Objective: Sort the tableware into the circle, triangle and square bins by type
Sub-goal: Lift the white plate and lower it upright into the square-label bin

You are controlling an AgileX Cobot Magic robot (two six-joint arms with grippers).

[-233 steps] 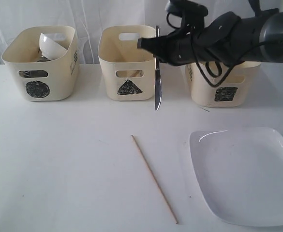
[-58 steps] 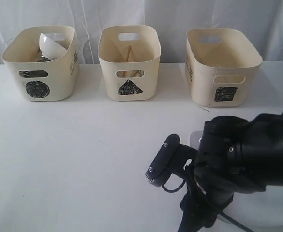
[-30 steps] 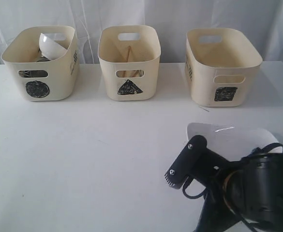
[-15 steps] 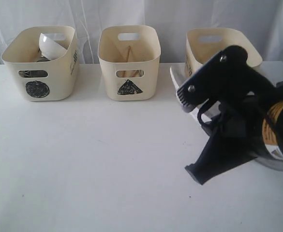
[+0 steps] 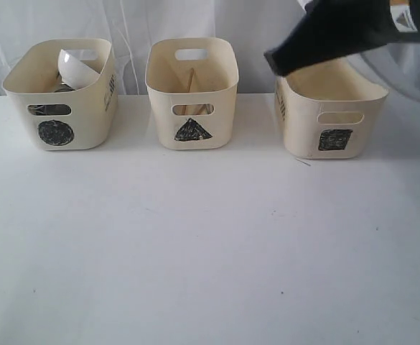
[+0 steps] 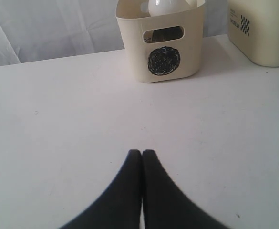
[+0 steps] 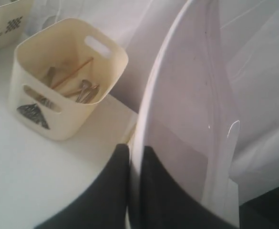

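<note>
Item, table (image 5: 195,251): white, with a broad bare stretch between the near edge and a row of three cream bins along the far edge, before a white curtain (image 5: 131,21). Circle bin (image 5: 55,93): at the left of the exterior view, holding a tilted white bowl (image 5: 77,66) that shows above the rim. Triangle bin (image 5: 192,93): in the middle, well apart from its neighbours on both sides, with table showing in each gap; a chopstick (image 7: 72,74) leans inside it over steel cutlery (image 7: 84,90). Square bin (image 5: 332,108): at the right, its near rim and handle slot unobstructed. Right arm (image 5: 339,29): dark, high in the exterior view's upper right corner, crossing above the far left rim of the square bin and well above the table. Right gripper (image 7: 135,150): fingers closed from both sides on the rim of the plate (image 7: 191,95). Plate: white, held on edge and nearly upright, off the table, beside the triangle bin in the wrist view; its far edge stands against the curtain. Left gripper (image 6: 141,157): fingers pressed together with nothing between them, low over bare table, pointing toward the circle bin and well short of it.
</note>
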